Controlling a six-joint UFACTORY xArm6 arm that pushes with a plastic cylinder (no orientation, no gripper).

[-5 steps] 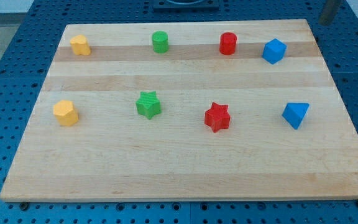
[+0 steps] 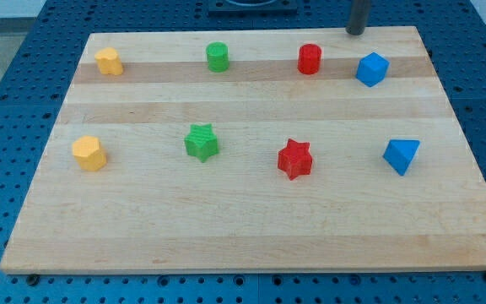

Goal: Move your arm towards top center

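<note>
Blocks are sitting in two rows on the bench (image 2: 251, 228), and my tip (image 2: 356, 32) is hanging right at the bench's top edge, toward the top right corner. It is resting near nothing: the red cylinder (image 2: 310, 59) is lying below it to the view's left, the blue cube (image 2: 372, 69) below it to the view's right, both apart from it. I am carrying no pincer at all, only the bare dark rod, so nothing is being held or clenched.

My target is no block but a place, the middle of the top edge, and it is lying to the view's left of my tip, about above the gap between the green cylinder (image 2: 217, 57) and the red cylinder. I am judging the path along that edge as free of blocks, since the top row is sitting a little way in from it.

The blocks are looking small, rigid and light, likely plastic, and the smooth wood would be letting them slide at a slight touch; the cylinders might also be rolling over if caught high. So I am judging it best to be touching none.

Farther off are the yellow block (image 2: 109, 61), another yellow block (image 2: 89, 153), the green star (image 2: 202, 142), the red star (image 2: 294, 159) and the blue wedge (image 2: 402, 155).
</note>
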